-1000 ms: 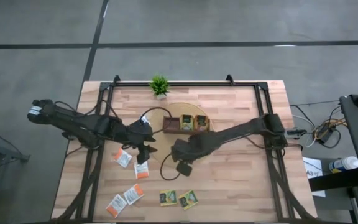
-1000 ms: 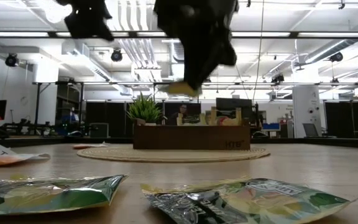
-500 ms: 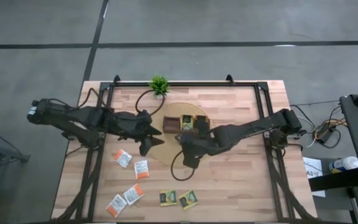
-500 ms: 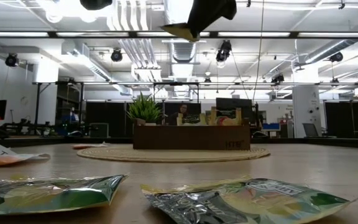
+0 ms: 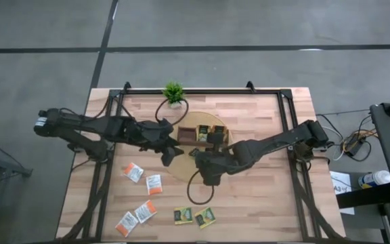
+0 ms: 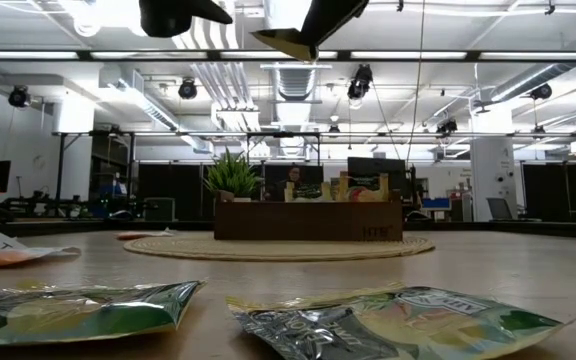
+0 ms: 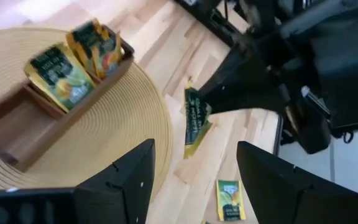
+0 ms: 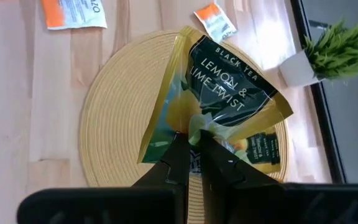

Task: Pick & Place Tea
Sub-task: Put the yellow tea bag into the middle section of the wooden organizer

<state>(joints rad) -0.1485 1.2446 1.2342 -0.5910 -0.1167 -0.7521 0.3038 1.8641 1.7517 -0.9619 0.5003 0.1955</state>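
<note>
My right end effector [image 8: 191, 146] is clenching a dark green-and-yellow paper tea sachet [image 8: 213, 102] at frame centre, above the round woven mat [image 8: 120, 124]; I am judging it should enter the brown wooden compartment tray [image 5: 187, 137] upright. Left end effector [image 7: 191, 180] is hovering released.

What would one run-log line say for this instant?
right tool: shut on green-yellow tea sachet, above mat | left tool: open, empty | tray: two sachets
</note>
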